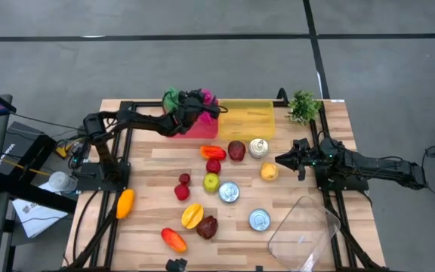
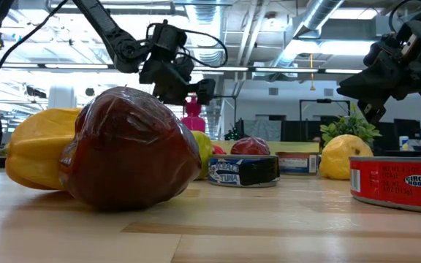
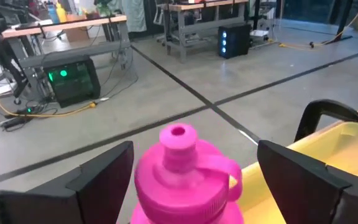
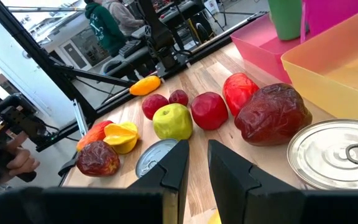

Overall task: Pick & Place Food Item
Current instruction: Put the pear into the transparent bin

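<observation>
1. Between the black fingers of my left end effector (image 3: 185, 186) stands a bright pink bottle (image 3: 182, 177).
2. It sits in a pink bin (image 1: 195, 127) beside a translucent yellow bin (image 1: 245, 117).
3. The bench (image 1: 142, 162) is pale wood.
4. A green apple (image 4: 173, 121) lies among red fruits.
5. One can (image 2: 397, 183) wears a red label.

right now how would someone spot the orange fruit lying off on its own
Start at the wooden table seen from above and go to its left edge, beside the base of the left arm. The orange fruit lies there alone, well apart from the cluster of red fruit and tins in the middle. It is long, smooth and plain orange.
</observation>
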